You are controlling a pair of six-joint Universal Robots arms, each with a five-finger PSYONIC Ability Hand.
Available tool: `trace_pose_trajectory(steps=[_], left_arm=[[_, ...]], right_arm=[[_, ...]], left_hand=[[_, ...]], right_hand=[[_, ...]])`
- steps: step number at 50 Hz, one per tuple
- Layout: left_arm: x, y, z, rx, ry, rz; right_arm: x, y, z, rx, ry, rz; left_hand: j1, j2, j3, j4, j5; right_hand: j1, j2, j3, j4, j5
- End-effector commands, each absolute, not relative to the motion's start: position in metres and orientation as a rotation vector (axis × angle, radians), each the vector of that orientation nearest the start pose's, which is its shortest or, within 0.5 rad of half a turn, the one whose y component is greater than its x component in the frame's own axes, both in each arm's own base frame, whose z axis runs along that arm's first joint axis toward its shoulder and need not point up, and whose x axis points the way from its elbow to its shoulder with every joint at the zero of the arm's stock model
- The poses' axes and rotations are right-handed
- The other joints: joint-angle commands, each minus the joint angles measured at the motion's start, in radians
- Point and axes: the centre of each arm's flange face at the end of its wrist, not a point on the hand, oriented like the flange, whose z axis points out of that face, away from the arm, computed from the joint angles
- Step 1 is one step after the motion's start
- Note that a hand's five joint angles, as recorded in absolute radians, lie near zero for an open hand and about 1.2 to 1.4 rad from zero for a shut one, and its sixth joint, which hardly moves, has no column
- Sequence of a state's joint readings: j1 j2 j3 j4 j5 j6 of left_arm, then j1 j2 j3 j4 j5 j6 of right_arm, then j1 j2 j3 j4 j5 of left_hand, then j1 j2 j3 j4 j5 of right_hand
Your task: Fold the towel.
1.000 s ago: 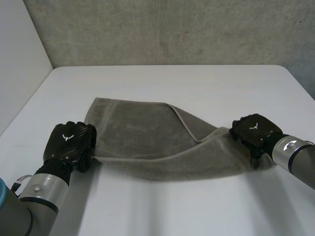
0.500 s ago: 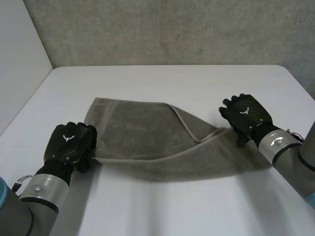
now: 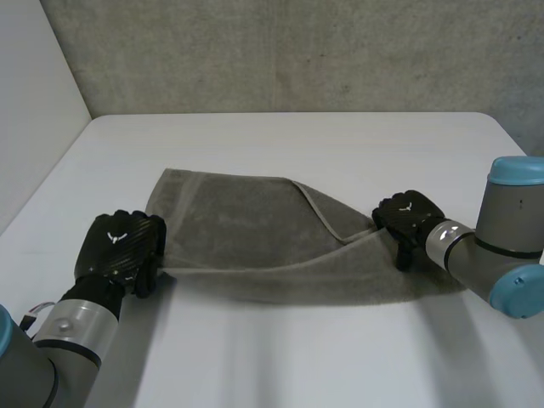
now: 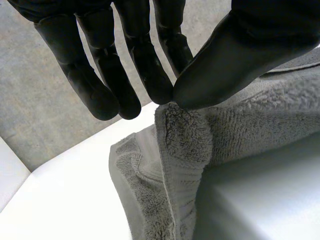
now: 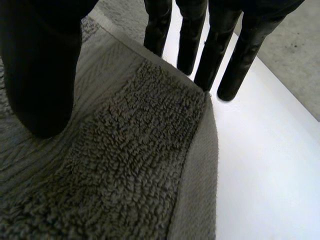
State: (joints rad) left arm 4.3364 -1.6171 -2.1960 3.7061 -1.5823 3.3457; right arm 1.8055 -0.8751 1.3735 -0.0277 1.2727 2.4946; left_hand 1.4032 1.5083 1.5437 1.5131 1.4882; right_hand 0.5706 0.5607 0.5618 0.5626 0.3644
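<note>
risk: right hand (image 3: 408, 219), centre right, has straight fingers and its thumb over the towel (image 3: 238, 225) corner, nothing clamped; a lift from here would likely leave that corner behind and skew the fold. left hand (image 3: 119, 248), lower left, pinches its corner between thumb and fingers. towel grey, thick pile, mid-bench (image 3: 280, 140), one flap turned over

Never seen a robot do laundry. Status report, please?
Left hand pinching towel's near left corner, lifted. Right hand at towel's right end, grip unclear. Towel rumpled, one flap doubled over, on white table. Nothing in the way.
</note>
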Motion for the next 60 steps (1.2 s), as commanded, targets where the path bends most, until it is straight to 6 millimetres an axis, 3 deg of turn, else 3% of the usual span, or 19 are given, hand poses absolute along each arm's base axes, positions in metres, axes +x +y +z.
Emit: trace_pose_trajectory(steps=[1,5,22,24,25,27,28,30,31,33,40,44,49,60], left_arm=[[-0.216,-0.195,0.167,0.679,2.324,-2.164],[-0.216,-0.195,0.166,0.680,2.327,-2.160],[-0.217,-0.196,0.167,0.681,2.324,-2.161],[-0.217,-0.196,0.166,0.683,2.324,-2.159],[-0.217,-0.196,0.166,0.683,2.324,-2.159],[-0.216,-0.197,0.167,0.679,2.322,-2.160],[-0.216,-0.197,0.167,0.679,2.322,-2.160],[-0.216,-0.198,0.166,0.675,2.321,-2.158],[-0.216,-0.198,0.166,0.675,2.321,-2.158],[-0.214,-0.200,0.166,0.663,2.321,-2.153],[-0.206,-0.221,0.170,0.578,2.252,-2.201],[-0.203,-0.232,0.167,0.548,2.220,-2.220],[-0.202,-0.247,0.151,0.533,2.244,-2.179],[-0.202,-0.245,0.136,0.564,2.320,-2.100]], right_arm=[[0.241,-0.340,0.122,-1.314,2.280,-1.674],[0.240,-0.337,0.122,-1.315,2.282,-1.669],[0.237,-0.327,0.130,-1.312,2.291,-1.665],[0.235,-0.327,0.148,-1.303,2.268,-1.727],[0.235,-0.327,0.148,-1.303,2.268,-1.727],[0.233,-0.325,0.178,-1.277,2.216,-1.833],[0.233,-0.325,0.178,-1.277,2.216,-1.834],[0.230,-0.320,0.215,-1.205,2.149,-1.949],[0.230,-0.320,0.215,-1.205,2.149,-1.949],[0.226,-0.313,0.247,-1.113,2.091,-2.038],[0.226,-0.288,0.282,-1.088,1.998,-2.068],[0.226,-0.279,0.285,-1.109,1.981,-2.037],[0.229,-0.274,0.282,-1.126,1.976,-2.019],[0.229,-0.275,0.278,-1.122,1.991,-2.009]], left_hand=[[-0.007,-0.112,-0.147,-0.117,-0.266],[-0.007,-0.112,-0.147,-0.117,-0.266],[-0.007,-0.112,-0.147,-0.117,-0.266],[-0.027,-0.132,-0.168,-0.137,-0.287],[-0.027,-0.132,-0.168,-0.137,-0.287],[-0.036,-0.141,-0.176,-0.146,-0.295],[-0.036,-0.141,-0.176,-0.146,-0.295],[-0.036,-0.141,-0.176,-0.146,-0.295],[-0.036,-0.141,-0.176,-0.146,-0.295],[-0.036,-0.141,-0.176,-0.146,-0.295],[-0.036,-0.141,-0.176,-0.146,-0.295],[-0.103,-0.209,-0.244,-0.213,-0.363],[-0.449,-0.554,-0.590,-0.559,-0.709],[-0.743,-0.849,-0.884,-0.853,-1.003]], right_hand=[[0.420,0.430,0.429,0.428,0.452],[0.536,0.546,0.545,0.544,0.568],[0.542,0.552,0.551,0.550,0.574],[0.824,0.834,0.833,0.832,0.855],[0.826,0.836,0.835,0.834,0.857],[0.826,0.836,0.835,0.834,0.857],[0.826,0.836,0.835,0.834,0.857],[0.826,0.836,0.835,0.834,0.857],[0.826,0.836,0.835,0.834,0.857],[0.826,0.836,0.835,0.834,0.857],[0.826,0.836,0.835,0.834,0.857],[0.826,0.836,0.835,0.834,0.857],[0.826,0.836,0.835,0.834,0.857],[0.826,0.836,0.835,0.834,0.857]])
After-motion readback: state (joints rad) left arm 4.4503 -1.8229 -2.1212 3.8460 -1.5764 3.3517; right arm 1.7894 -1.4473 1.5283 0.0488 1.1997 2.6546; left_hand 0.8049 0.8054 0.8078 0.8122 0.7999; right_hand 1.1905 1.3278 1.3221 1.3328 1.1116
